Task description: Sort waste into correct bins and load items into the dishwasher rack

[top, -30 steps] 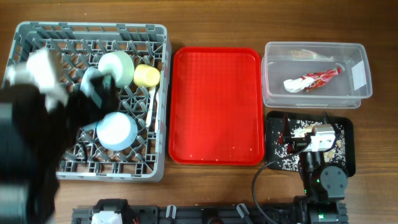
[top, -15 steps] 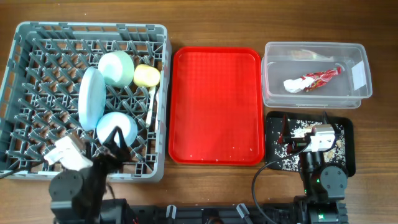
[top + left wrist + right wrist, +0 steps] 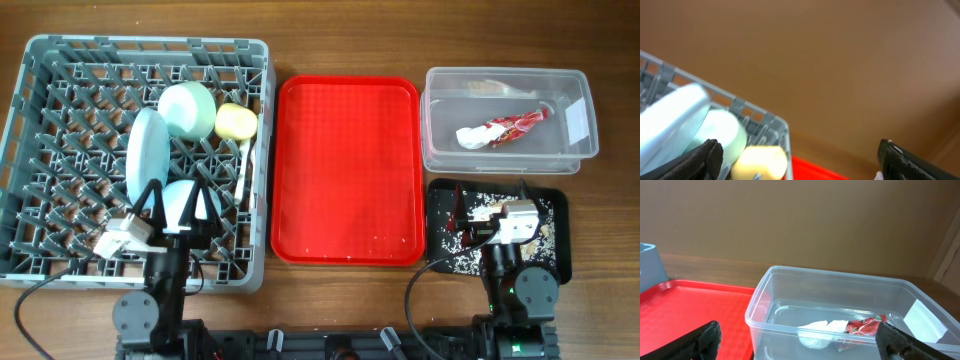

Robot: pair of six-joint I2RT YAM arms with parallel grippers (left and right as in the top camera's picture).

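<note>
The dishwasher rack (image 3: 140,43) holds the pale blue plate (image 3: 145,150) on edge, with the mint-green bowl (image 3: 187,108), yellow cup (image 3: 236,121), blue-white bowl (image 3: 186,212) and a white utensil (image 3: 245,168). My left gripper (image 3: 178,200) hovers over the blue-white bowl at the rack's near side, jaws wide apart and empty. The wrapper (image 3: 515,127) and napkin (image 3: 472,136) lie in the clear tub (image 3: 505,75). Crumbs (image 3: 463,243) speckle the black tray (image 3: 558,255), and my right gripper (image 3: 797,330) sits over it, jaws apart.

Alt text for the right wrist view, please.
A clear plastic tub holds a crumpled white napkin and a red-and-white wrapper. A red tray lies to its left, and the right gripper is open, its dark fingertips at the bottom corners.
</note>
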